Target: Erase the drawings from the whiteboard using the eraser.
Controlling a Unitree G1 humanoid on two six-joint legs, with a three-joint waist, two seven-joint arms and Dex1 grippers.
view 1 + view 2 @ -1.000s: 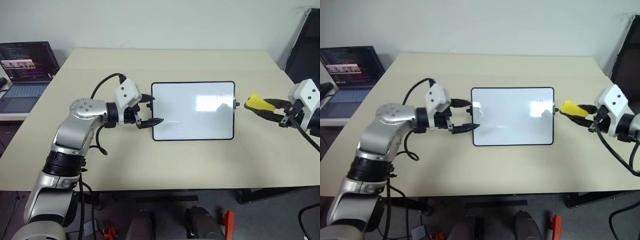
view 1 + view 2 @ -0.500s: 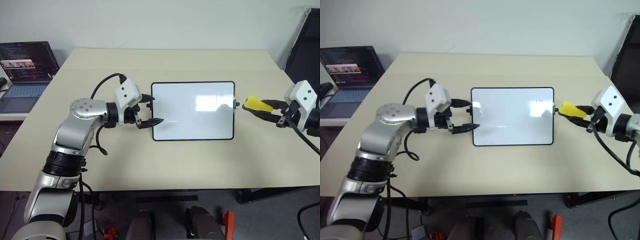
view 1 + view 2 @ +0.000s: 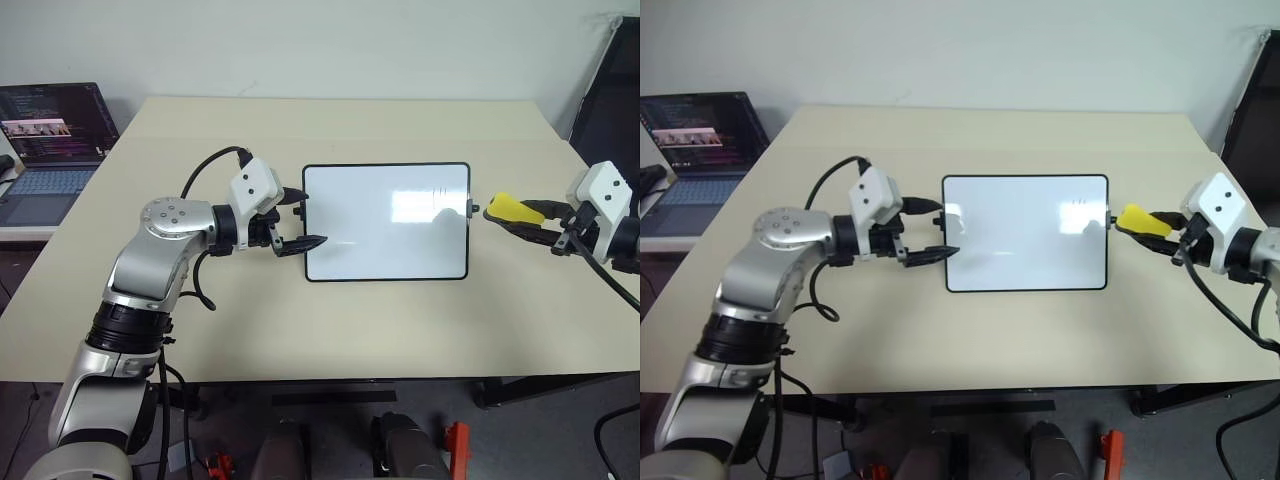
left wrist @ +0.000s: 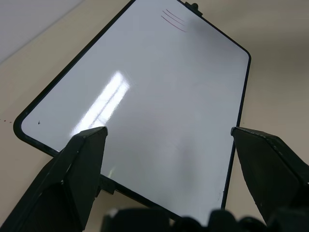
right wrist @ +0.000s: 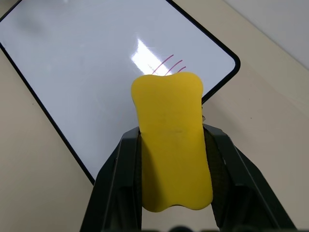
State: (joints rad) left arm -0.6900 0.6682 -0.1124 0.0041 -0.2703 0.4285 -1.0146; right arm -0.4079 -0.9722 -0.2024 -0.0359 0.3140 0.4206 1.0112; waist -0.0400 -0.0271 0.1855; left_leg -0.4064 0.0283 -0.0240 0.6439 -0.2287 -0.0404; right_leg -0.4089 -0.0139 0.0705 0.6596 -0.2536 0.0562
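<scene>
1. Right fingers (image 5: 123, 166) pinch the eraser (image 5: 172, 140) from both sides; the yellow block sticks out past the tips, pointing toward the board. The right gripper (image 3: 530, 215) hangs off the whiteboard's right edge, just beside the small side knob, above the table (image 3: 330, 320).
2. Left fingers (image 4: 82, 159) are spread wide, holding nothing. The left gripper (image 3: 300, 218) sits at the whiteboard's left edge; from the head views the tips straddle that short edge, though whether they touch the frame I cannot tell.
3. The whiteboard (image 3: 385, 220) lies flat near the table's middle, its long side across the robot's front.
4. The drawings (image 5: 168, 64) are a few short thin strokes in the corner region close to the right-hand knob, on the far side of the board. They look untouched. The eraser is near them but off the board, apart from the surface.
5. Step in hand, as I judge it: approach. Eraser gripped, board apparently about to be braced, wiping not yet begun.
6. Next move calls for carrying the eraser inward over the frame, lowering its flat face onto the strokes, then rubbing across them.
7. Risk: the board could slide on the smooth table if the left side is not steadied.
8. A laptop (image 3: 50, 145) sits off on the left, well apart.
</scene>
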